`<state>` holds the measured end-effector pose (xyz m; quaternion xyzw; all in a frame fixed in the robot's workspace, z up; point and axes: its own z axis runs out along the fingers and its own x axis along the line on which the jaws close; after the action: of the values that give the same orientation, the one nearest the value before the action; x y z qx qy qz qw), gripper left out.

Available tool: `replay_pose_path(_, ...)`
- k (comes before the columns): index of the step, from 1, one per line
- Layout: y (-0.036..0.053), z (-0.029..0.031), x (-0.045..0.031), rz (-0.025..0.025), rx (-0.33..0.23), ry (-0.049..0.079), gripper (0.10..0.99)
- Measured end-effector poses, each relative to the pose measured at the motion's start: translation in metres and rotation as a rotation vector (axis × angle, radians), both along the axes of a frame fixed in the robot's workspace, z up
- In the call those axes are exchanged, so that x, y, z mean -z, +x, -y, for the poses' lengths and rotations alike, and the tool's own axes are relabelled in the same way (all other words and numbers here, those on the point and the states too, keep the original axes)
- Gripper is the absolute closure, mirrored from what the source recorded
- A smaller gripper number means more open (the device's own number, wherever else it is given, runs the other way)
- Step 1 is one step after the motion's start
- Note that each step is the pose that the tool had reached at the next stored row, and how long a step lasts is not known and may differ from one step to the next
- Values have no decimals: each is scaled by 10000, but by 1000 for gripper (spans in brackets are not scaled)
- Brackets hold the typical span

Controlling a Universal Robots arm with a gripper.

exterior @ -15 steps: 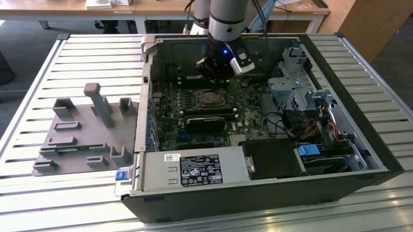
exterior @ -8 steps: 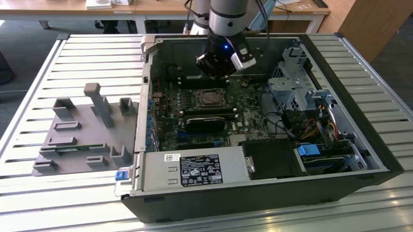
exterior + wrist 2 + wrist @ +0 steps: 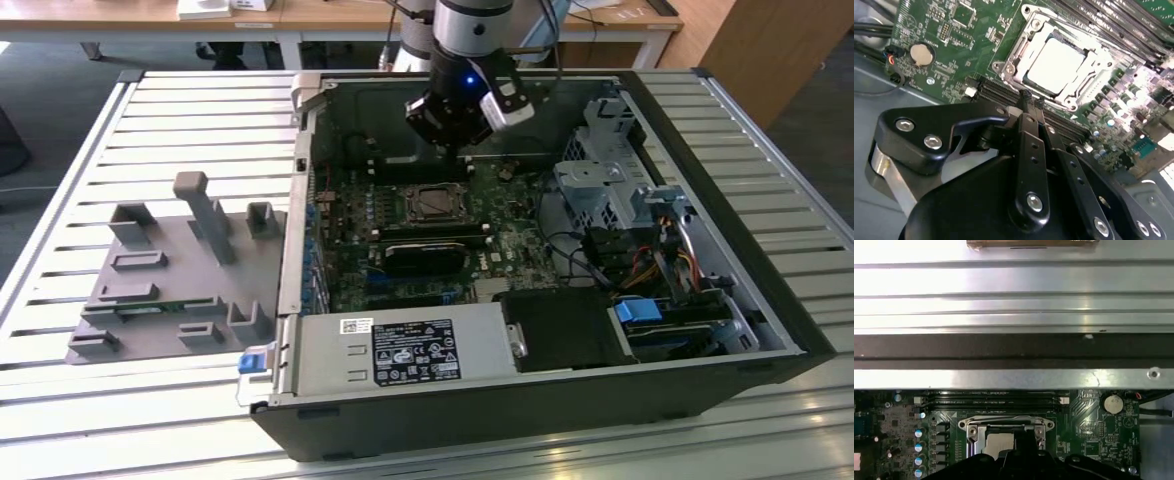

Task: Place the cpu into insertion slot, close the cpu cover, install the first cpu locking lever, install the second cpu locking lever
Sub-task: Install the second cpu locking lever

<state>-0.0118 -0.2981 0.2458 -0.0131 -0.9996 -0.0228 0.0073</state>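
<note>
While the arm hangs over the open computer case (image 3: 747,300) on the slatted table (image 3: 80,120), the tool (image 3: 1026,100) hovers just short of the socket with its slim black fingers (image 3: 1029,145) brought together and nothing pinched between them. In the second wrist view the cpu (image 3: 1055,66) lies flat in the insertion slot (image 3: 1026,80), its pale metal top facing up, and the cpu cover (image 3: 1019,47) is folded down around it, the window framing the chip. The fingertips sit close to the socket's near edge, just beside the dark memory slots (image 3: 1004,95), above the board rather than on it, as far as I can judge.

What I cannot settle is the state of the locking levers: the thin metal along the frame's sides is too fine here to say whether either is hooked, so the cover may be merely resting.

The risks follow from that closeness. A descent that is slightly off would put the closed tips onto the memory slots or the small capacitors (image 3: 1119,92) beside the socket instead of a lever. Pressing on an unlatched frame could tilt it and load the chip unevenly. In the first wrist view the socket (image 3: 1004,432) is partly hidden by the tool's own body, so alignment is harder to confirm.
</note>
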Motion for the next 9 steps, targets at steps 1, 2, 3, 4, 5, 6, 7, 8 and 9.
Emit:
replay_pose_path(1,0,16,0,0,2,0,980)
replay_pose_path(2,-1,44,0,0,2,0,980)
replay_pose_path(3,-1,79,0,0,2,-2,980)
replay_pose_path(4,-1,114,1,1,2,3,980)
replay_pose_path(5,-1,145,2,1,2,16,980)
replay_pose_path(6,-1,173,2,0,2,37,980)
replay_pose_path(7,0,200,3,1,2,65,980)
replay_pose_path(8,0,225,4,1,2,95,980)
replay_pose_path(9,-1,250,4,0,2,125,980)
